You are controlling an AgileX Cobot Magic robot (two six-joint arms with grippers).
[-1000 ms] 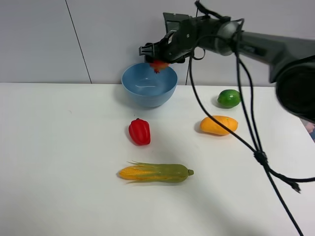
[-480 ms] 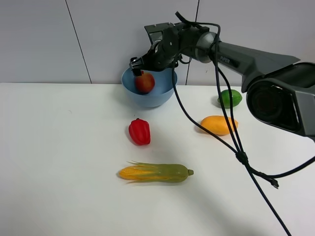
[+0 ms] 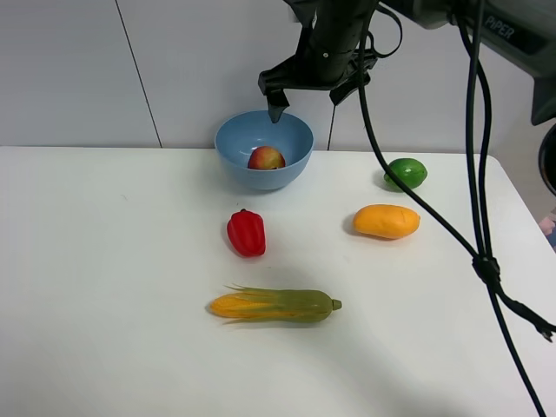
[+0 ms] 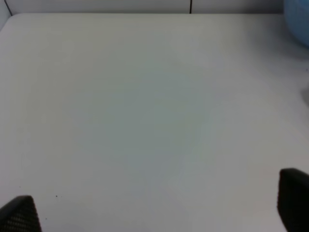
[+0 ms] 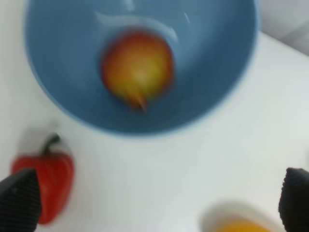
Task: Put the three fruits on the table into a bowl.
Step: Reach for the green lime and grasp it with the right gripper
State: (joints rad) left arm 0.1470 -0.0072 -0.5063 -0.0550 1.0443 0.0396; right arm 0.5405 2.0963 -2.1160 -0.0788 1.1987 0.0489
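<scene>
Light-blue plastic, round and deep, the bowl stands at the far side of the white desk, close to the wall. The round red pomegranate lies inside it on the bottom, its upward side yellowish. The right pincer hangs above the bowl with its two black fingers spread wide and nothing between them. Its wrist view looks down past both fingertips onto the fruit, though the picture is blurred. The round green lime sits on the desk to the right of the bowl. The oval orange-yellow mango lies just in front of the lime, near it but not touching. A glossy red bell pepper stands in front of the bowl, and a long yellow-green corn cob lies nearer the camera. The left pincer, seen only in its own wrist view, holds its fingers apart over the desk surface, with a sliver of the bowl just in view.
</scene>
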